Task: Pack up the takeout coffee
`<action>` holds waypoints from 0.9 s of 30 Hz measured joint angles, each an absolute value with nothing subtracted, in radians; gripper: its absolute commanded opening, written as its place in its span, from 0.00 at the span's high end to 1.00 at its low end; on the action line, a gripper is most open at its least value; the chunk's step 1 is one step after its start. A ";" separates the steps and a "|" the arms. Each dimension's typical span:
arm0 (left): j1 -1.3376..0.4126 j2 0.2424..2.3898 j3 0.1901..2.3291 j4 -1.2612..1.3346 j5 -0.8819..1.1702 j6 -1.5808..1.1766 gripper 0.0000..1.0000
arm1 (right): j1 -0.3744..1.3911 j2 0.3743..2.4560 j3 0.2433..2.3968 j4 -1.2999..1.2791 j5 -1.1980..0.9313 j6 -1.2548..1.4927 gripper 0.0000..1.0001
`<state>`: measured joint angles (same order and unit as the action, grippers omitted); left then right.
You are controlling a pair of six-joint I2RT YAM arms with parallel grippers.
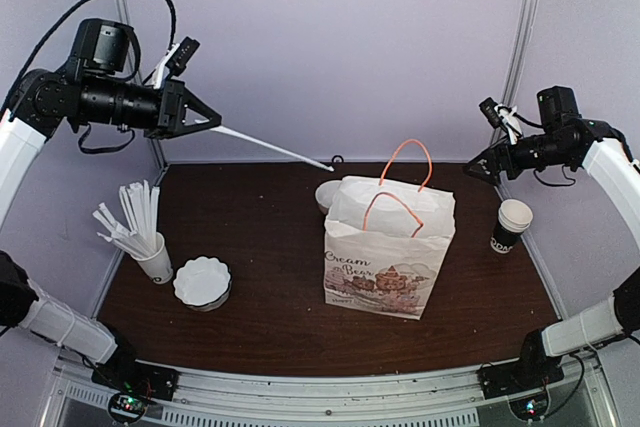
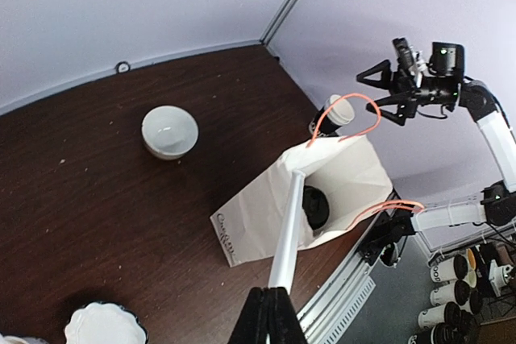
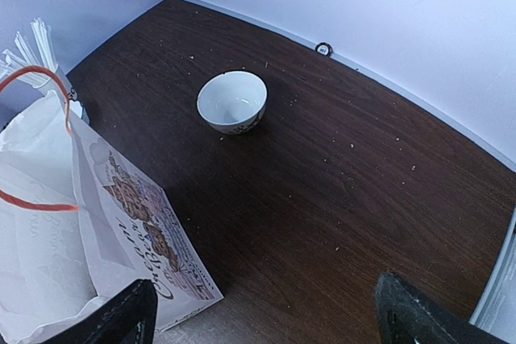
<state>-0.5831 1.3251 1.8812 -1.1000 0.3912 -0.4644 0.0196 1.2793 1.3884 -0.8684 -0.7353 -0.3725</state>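
Note:
The takeout coffee (image 2: 316, 207) shows only in the left wrist view, as a round black lid deep inside the open white paper bag (image 1: 390, 247). The bag stands upright at the table's middle, with orange handles. My left gripper (image 1: 205, 119) is raised high at the far left and shut on a long white wrapped straw (image 1: 270, 147). In the left wrist view that straw (image 2: 286, 231) points from the gripper (image 2: 270, 312) toward the bag's mouth. My right gripper (image 1: 478, 169) is open and empty, raised right of the bag; its fingers (image 3: 121, 320) frame bare table.
A lidless black cup with a white rim (image 1: 512, 225) stands right of the bag. A white bowl (image 1: 327, 194) sits behind the bag. A cup of wrapped straws (image 1: 150, 247) and a fluted white stack (image 1: 202, 282) stand at the left.

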 measured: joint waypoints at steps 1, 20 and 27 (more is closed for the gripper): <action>-0.590 1.335 1.893 -1.078 0.403 -0.461 1.00 | 0.020 1.279 1.388 -0.868 -0.733 -0.374 0.03; -0.760 1.566 1.982 -1.026 0.400 -0.346 1.00 | 0.020 1.279 1.378 -0.868 -0.715 -0.390 0.03; -0.811 1.725 2.074 -1.097 0.340 -0.280 0.57 | 0.020 1.277 1.374 -0.868 -0.712 -0.389 0.03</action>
<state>-0.8108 1.7248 2.0739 -1.0973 0.3401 -0.2802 0.0196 1.2774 1.3739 -0.8677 -0.7124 -0.3893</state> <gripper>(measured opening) 0.097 0.972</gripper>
